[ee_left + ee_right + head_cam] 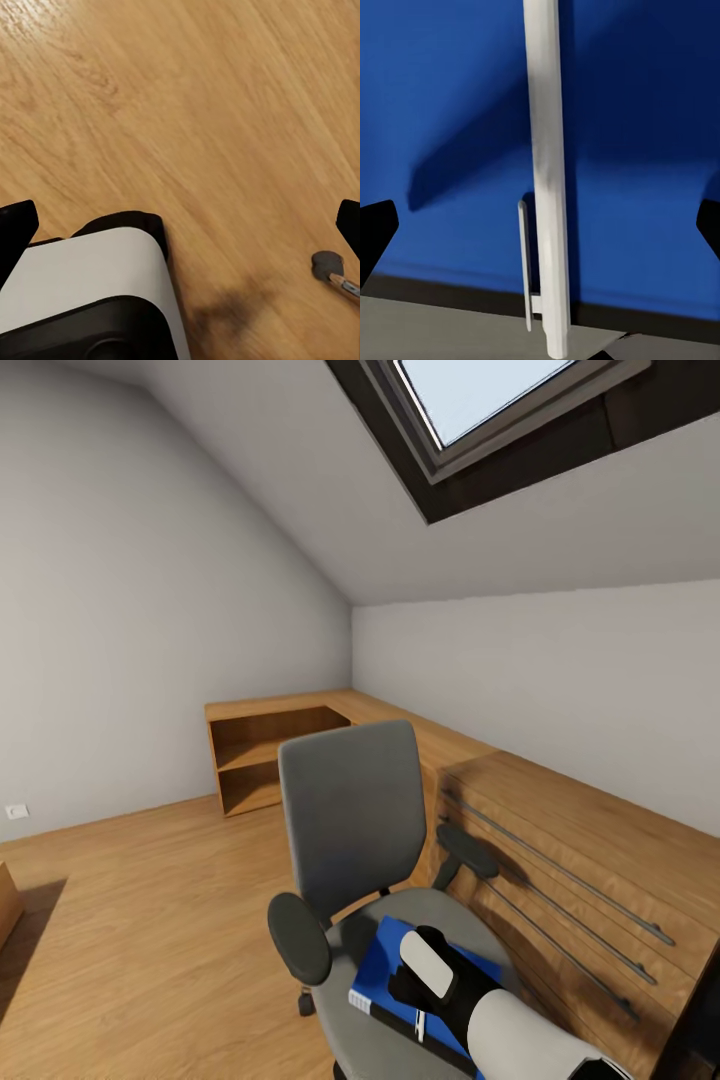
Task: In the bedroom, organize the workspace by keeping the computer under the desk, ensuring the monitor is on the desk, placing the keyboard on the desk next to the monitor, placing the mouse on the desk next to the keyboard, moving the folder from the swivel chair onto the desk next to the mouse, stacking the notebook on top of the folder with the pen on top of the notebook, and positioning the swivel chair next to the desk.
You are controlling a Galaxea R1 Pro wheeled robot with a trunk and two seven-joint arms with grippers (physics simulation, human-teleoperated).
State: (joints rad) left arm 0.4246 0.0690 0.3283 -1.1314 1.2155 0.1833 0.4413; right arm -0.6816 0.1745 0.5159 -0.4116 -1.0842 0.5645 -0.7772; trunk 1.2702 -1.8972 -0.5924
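Observation:
The grey swivel chair (350, 820) stands in the middle of the room. The blue folder (385, 960) lies flat on its seat. On the folder rests the thin white pen (544, 172), its clip end near the dark spine and small in the head view (420, 1024). My right gripper (540, 232) hovers just above the folder, open, one black fingertip (376, 229) far out on each side of the pen. My left gripper (180, 225) hangs open over the bare wooden floor. The desk, monitor, keyboard, mouse, notebook and computer are out of view.
A low wooden shelf unit (265, 755) runs along the far wall and joins wooden drawers with long bar handles (580, 860) close to the chair's right. A chair caster (328, 264) sits on the floor. Open wood floor (150, 920) lies to the left.

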